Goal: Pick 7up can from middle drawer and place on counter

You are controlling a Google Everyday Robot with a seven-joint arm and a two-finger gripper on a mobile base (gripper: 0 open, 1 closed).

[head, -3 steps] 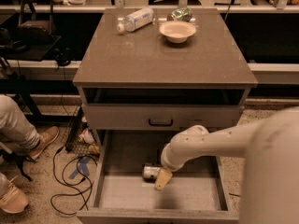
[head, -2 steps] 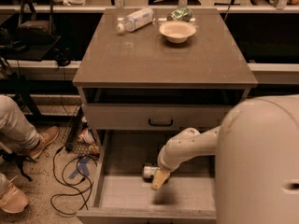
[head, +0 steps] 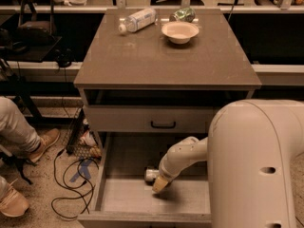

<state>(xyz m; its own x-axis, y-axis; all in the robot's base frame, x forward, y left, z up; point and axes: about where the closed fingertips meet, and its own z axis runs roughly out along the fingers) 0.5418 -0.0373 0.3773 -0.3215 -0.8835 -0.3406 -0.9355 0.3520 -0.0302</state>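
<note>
Just up-left of hand (head: 160,185), inside middle drawer (head: 124,199): 7up can (head: 150,175) on its side. Hand state: empty; open or closed, cannot tell. Straddle can body squarely before closing; lift straight up.

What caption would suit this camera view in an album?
The gripper hangs inside the open middle drawer, right by the 7up can; bottle, bowl and green packet lie on the counter.

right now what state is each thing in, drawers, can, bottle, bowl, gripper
middle drawer: pulled open
drawer with the black handle: closed
7up can: on the middle drawer's floor, apparently on its side, not lifted
bottle: lying on its side on the counter
bowl: upright on the counter
gripper: down inside the middle drawer, right by the can
</note>
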